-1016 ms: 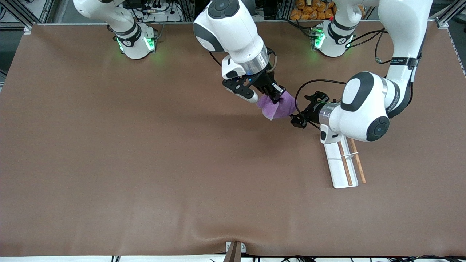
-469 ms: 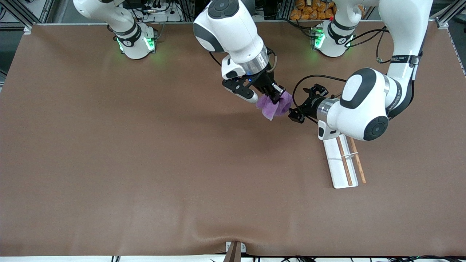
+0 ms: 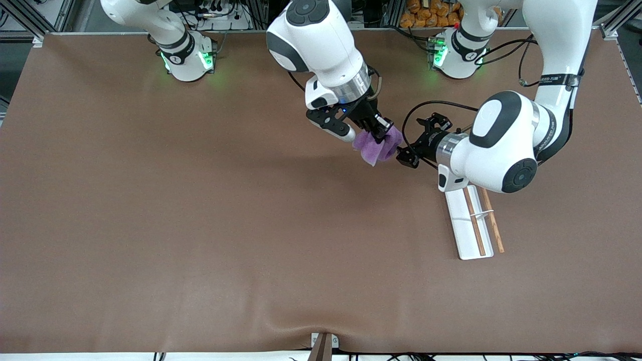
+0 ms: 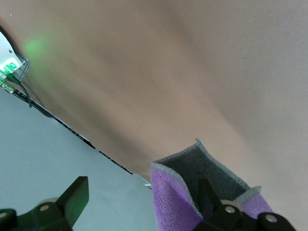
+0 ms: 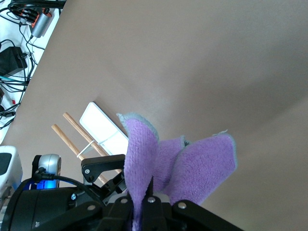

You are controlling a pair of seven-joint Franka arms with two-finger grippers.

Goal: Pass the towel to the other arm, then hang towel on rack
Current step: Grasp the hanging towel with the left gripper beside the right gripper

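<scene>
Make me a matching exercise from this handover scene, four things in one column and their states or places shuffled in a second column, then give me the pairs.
Column one:
1. towel
2. rack
3. right tool
4. left tool

Column two:
A. open, one finger against the purple cloth
B. standing on the table toward the left arm's end
C. shut on the cloth, up over the table
D. hanging bunched in the air between the two arms

Pairs: 1-D, 2-B, 3-C, 4-A

No lettering can be read; the black band (image 3: 556, 81) on the left arm carries small illegible marks.
</scene>
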